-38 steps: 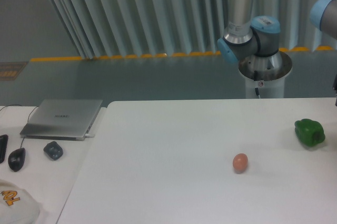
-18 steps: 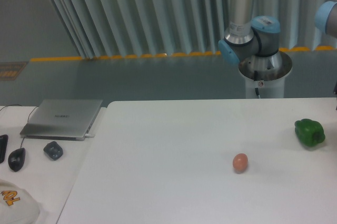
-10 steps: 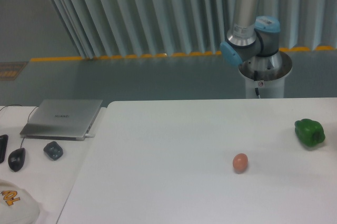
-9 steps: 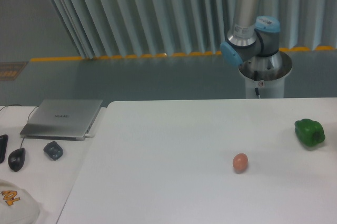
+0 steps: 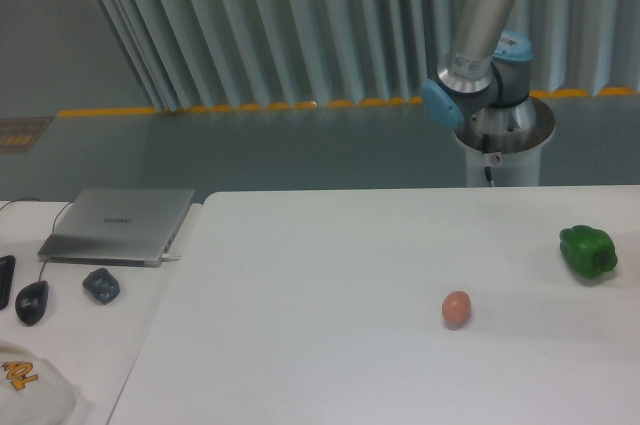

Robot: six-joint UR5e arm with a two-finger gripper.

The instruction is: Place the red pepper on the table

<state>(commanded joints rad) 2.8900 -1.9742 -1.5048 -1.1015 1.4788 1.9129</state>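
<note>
- Tool out of frame: only the arm's lower links (image 5: 478,55) show at the upper right, rising from a round metal base (image 5: 503,135) behind the far edge of the desk, so whether the tool is released, clenched or grasping anything cannot be told.
- Red pepper: not visible anywhere in this view, so its place cannot be told.
- White desk (image 5: 330,305): large, smooth, with a rounded far-left corner, filling the lower middle and right of the view.
- Green bell pepper (image 5: 588,251): lies on the desk near its right edge.
- Small tan-orange egg (image 5: 456,308): rests on the desk, left of the green pepper and nearer the camera, well apart from it.
- Separate white side desk (image 5: 95,340) to the left: carries a closed grey laptop (image 5: 120,224), a dark mouse (image 5: 32,301) with its cable, a small dark grey lumpy object (image 5: 101,285) just beside the mouse, and a white rounded thing with orange lettering (image 5: 30,390) at the bottom left corner.
- Behind the desks: a grey floor with a yellow line (image 5: 230,107) and a pale pleated curtain (image 5: 260,20).
</note>
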